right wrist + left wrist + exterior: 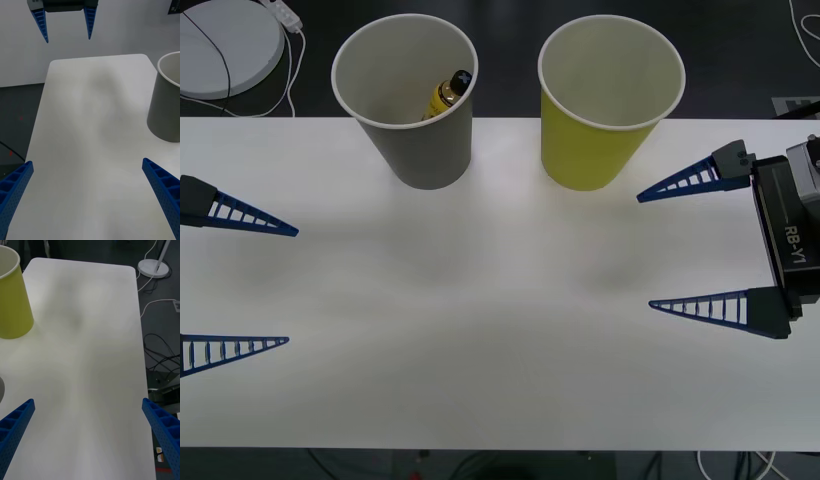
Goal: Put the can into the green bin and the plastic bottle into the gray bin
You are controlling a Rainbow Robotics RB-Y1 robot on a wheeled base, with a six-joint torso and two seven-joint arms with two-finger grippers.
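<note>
Right gripper (648, 250) sits at the right edge of the white table (480, 330), blue ribbed fingers spread wide, holding nothing; left gripper (292, 286) mirrors it at the left edge, also spread and empty. In the right wrist view the left gripper (68, 39) shows across the table, fingers apart.

Large gray tapered paper cup with white rim, the gray bin (418, 140), stands at the far side, left of centre. Small plastic bottle of yellow drink with black screw cap (448, 95) is inside it, leaning against the wall, cap up. So the bottle half looks done.

Large yellow-green tapered paper cup with white rim, the green bin (600, 140), stands just to the right of the gray one, near but apart. Its inside is only partly seen from the front view; what shows of it is bare pale wall, and I cannot tell whether the can lies at the bottom.

Judgement: either the can is already in the green bin and the task is finished, or that half remains; both arms appear pulled back and idle, which fits a finished state
</note>
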